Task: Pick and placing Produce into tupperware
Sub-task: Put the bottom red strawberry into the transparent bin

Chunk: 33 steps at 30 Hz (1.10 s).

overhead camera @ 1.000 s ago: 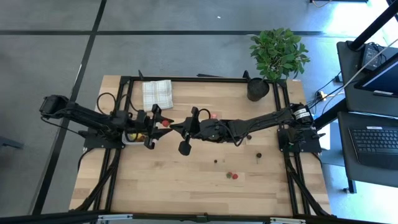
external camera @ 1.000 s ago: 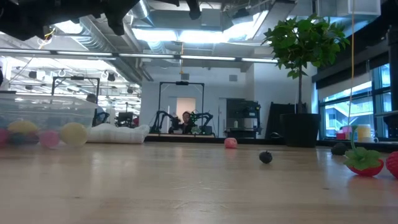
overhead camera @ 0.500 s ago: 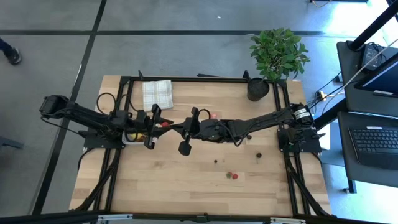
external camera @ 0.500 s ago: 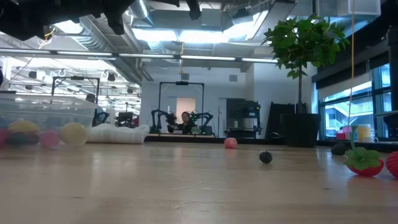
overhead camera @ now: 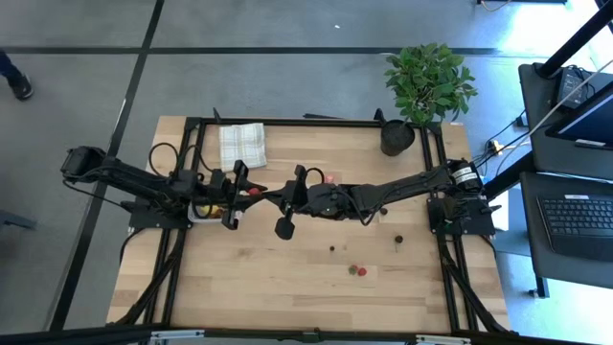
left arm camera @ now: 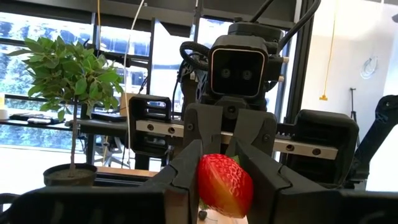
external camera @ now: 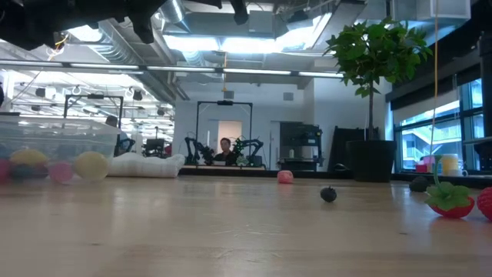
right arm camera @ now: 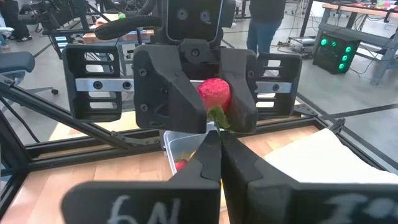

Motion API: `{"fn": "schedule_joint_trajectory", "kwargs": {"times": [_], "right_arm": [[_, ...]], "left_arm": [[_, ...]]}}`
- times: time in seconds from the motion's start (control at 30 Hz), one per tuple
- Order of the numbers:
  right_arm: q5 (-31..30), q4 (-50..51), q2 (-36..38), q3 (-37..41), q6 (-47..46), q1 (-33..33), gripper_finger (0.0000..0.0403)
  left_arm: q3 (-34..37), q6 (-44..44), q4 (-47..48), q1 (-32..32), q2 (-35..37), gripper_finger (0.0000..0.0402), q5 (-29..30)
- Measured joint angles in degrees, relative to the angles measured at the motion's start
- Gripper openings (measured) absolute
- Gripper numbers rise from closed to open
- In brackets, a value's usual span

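A red strawberry (overhead camera: 254, 191) with a green leaf cap hangs in the air between my two grippers at the table's middle left. My left gripper (overhead camera: 247, 192) reaches in from the left and is shut on the berry. My right gripper (overhead camera: 267, 195) reaches in from the right and is shut on its leaf cap. The clear tupperware (overhead camera: 203, 210) stands on the table under my left arm. In the low view the tupperware (external camera: 54, 142) holds yellow lemons (external camera: 91, 165) and pink pieces. More produce lies on the right half: strawberries (overhead camera: 356, 271) and dark cherries (overhead camera: 398, 240). My left gripper pinches the strawberry's red body (left arm camera: 214, 186) between its two fingers, one finger (right arm camera: 171, 93) on each side, coming level from the table's left. The berry is lifted clear above the tupperware's right end. My right gripper has its fingertips (right arm camera: 211, 140) shut on the green leaf cap (right arm camera: 218, 117) at the berry's lower end. It comes level from the table's right, facing my left gripper.
A folded checked cloth (overhead camera: 241, 144) lies at the far edge and a black plant pot (overhead camera: 397, 136) stands at the far right corner. A pink piece (overhead camera: 329, 178) lies by my right arm. Black frame rails (overhead camera: 316, 122) border the table. Bare wood lies toward the near edge.
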<state>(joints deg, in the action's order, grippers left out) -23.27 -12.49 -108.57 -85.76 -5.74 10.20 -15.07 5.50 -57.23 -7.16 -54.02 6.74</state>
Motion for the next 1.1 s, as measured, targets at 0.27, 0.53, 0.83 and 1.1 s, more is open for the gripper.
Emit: {"fn": "schedule_joint_trajectory", "kwargs": {"times": [0.27, 0.53, 0.83, 1.1], "right_arm": [[0.0, -0.04, 0.0, 0.0, 0.0, 0.0, 0.0003], [-0.15, 1.24, -0.04, 0.0, -1.46, 0.02, 0.0058], [-0.11, 8.66, -0.04, 0.0, -6.56, 0.0, 0.0149], [-0.02, 15.52, -0.04, 0.0, -11.11, 0.0, 0.0176]], "left_arm": [[0.0, 0.39, -0.26, 0.02, 0.0, 0.008, 0.0], [0.0, 0.39, -1.01, 0.0, 0.11, 0.0078, -0.02], [0.0, 0.48, 0.95, 0.02, 0.44, 0.0079, -0.02], [0.0, 4.51, 19.08, 0.01, 8.48, 0.0079, -0.02]]}}
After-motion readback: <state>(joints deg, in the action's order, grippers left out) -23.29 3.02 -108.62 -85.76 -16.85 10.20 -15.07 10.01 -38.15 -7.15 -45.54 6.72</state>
